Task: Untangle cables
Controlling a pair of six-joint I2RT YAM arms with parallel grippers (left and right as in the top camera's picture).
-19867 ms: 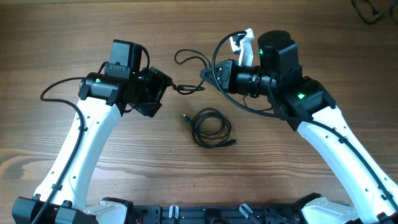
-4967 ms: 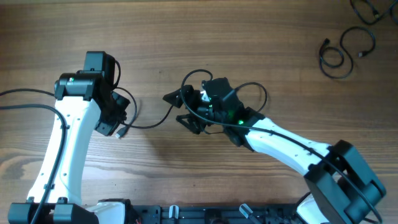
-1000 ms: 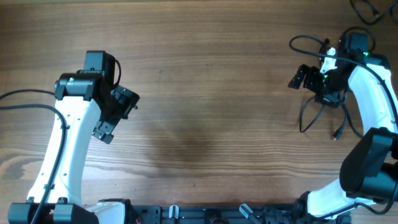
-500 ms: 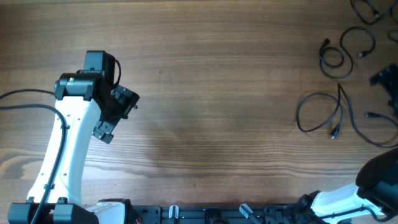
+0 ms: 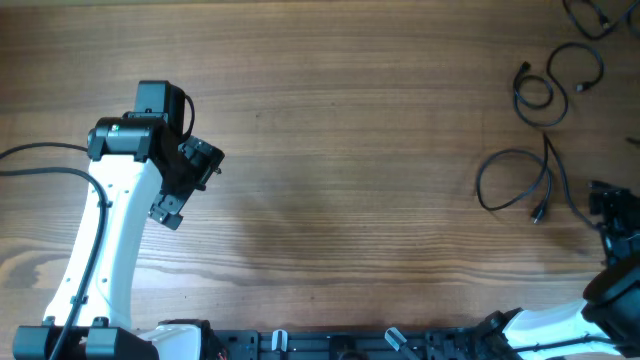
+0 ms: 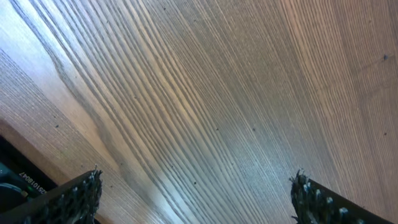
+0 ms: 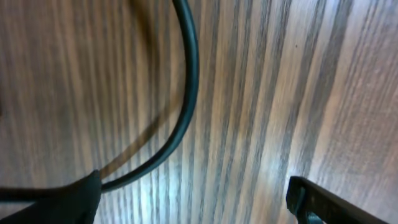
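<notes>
While left gripper (image 5: 193,188) gapes empty, cables (image 5: 547,165) lie loose near right gripper (image 7: 193,190).

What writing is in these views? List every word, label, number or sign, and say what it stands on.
A small printed code stands on a dark part beside the left gripper's finger.
The wooden table and the black cable show no word, label, brand, number or sign.
</notes>
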